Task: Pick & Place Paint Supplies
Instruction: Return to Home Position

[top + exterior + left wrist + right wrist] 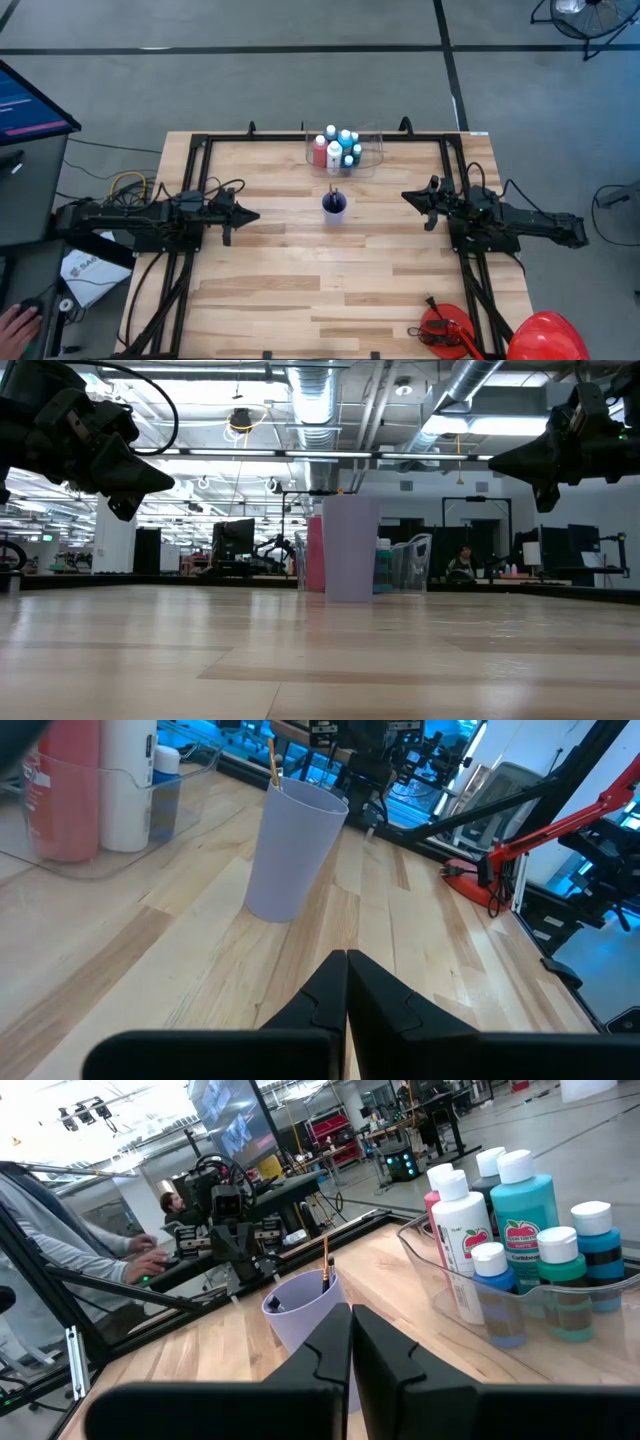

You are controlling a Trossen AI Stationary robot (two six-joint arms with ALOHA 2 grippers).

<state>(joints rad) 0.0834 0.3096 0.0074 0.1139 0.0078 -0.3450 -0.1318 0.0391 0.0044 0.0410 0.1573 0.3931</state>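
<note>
While both arms [170,215] hover, paint bottles [338,148] fill the tub [377,152].

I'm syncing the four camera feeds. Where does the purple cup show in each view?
High view: purple cup at table centre, between the left hand and right hand.
Low view: cup at picture centre, upright.
Left wrist view: cup upper middle, beyond that hand's fingers.
Right wrist view: cup at centre, lower part hidden by that hand's fingers.
Shared landmark: the clear tub of paint bottles, near the cup in every view.

Left claw [254,215], right claw [406,197]: closed, aloft
</note>
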